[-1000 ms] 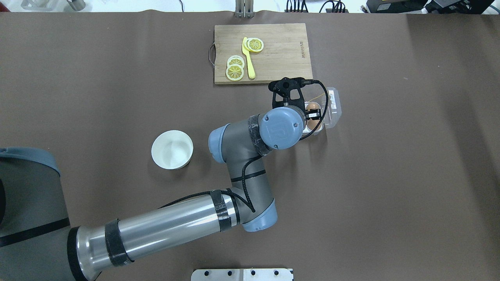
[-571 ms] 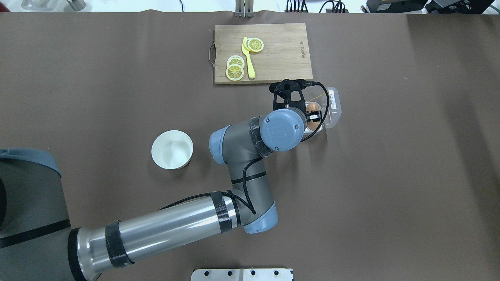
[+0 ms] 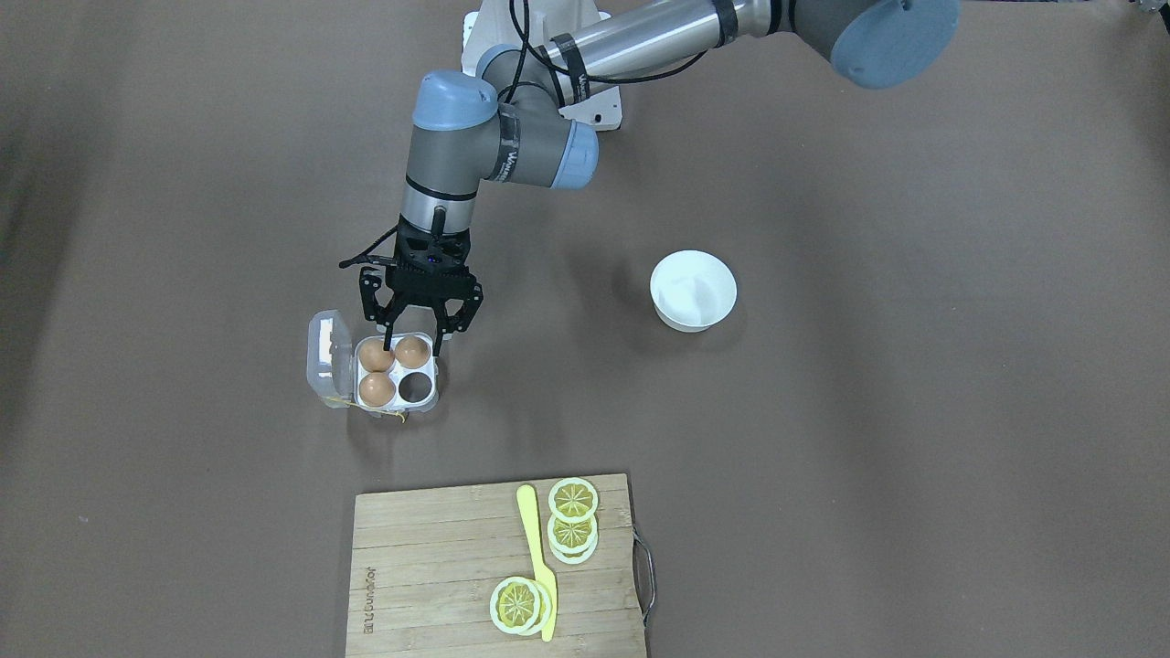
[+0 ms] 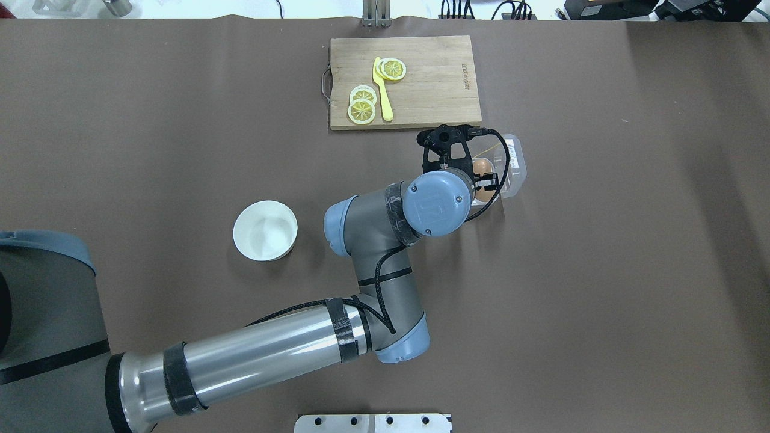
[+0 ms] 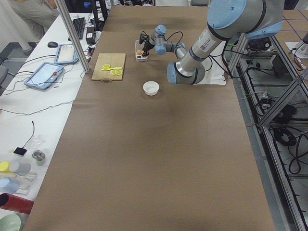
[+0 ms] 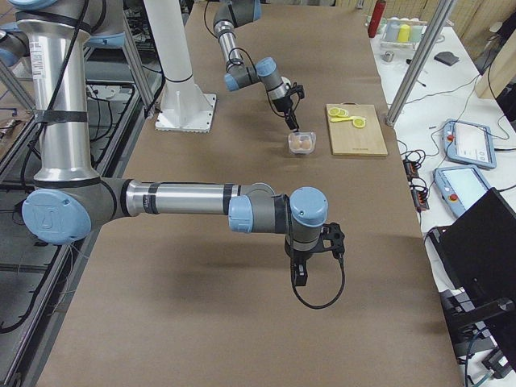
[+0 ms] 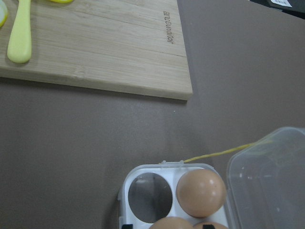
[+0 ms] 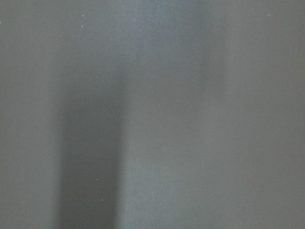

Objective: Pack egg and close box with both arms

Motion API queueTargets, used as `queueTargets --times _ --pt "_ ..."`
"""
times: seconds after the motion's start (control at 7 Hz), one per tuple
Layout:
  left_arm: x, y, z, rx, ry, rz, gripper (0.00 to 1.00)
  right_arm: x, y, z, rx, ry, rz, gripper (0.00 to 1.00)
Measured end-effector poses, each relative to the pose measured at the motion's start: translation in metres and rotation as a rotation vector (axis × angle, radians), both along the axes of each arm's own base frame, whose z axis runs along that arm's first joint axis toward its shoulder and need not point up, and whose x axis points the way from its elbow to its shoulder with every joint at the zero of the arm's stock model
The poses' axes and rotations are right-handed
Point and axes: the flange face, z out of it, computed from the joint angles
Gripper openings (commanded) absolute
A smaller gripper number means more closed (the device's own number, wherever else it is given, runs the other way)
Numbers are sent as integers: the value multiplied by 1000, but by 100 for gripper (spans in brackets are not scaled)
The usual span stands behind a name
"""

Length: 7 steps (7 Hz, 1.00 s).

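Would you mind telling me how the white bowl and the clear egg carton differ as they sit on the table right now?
The white bowl is round and opaque; the egg carton is squarish with a see-through lid hinged open. The bowl looks empty; the carton holds three eggs, one cup vacant. The left gripper hangs open over the carton, while the bowl stands well apart from it. Both rest on the brown table.

Clear four-cup box [image 3: 416, 387], hinged lid [image 3: 322, 361] open sideways, three tan-brown eggs [image 3: 377, 389] in its cups.
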Motion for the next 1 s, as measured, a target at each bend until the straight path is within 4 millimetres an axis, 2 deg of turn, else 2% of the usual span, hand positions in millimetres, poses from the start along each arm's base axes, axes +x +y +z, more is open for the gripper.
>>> queueTargets --times 0.29,0.57,0.86,1.0 --pt "-3 1 -5 10 6 4 77 0 2 2 -4 -1 0 100" --pt "-21 -6 -17 43 15 13 91 0 5 4 -9 -1 0 100" --pt "-54 -25 -22 25 -1 54 97 0 6 5 -11 -1 0 100" --pt "-77 -34 -15 15 -14 83 97 0 6 5 -11 -1 0 100"
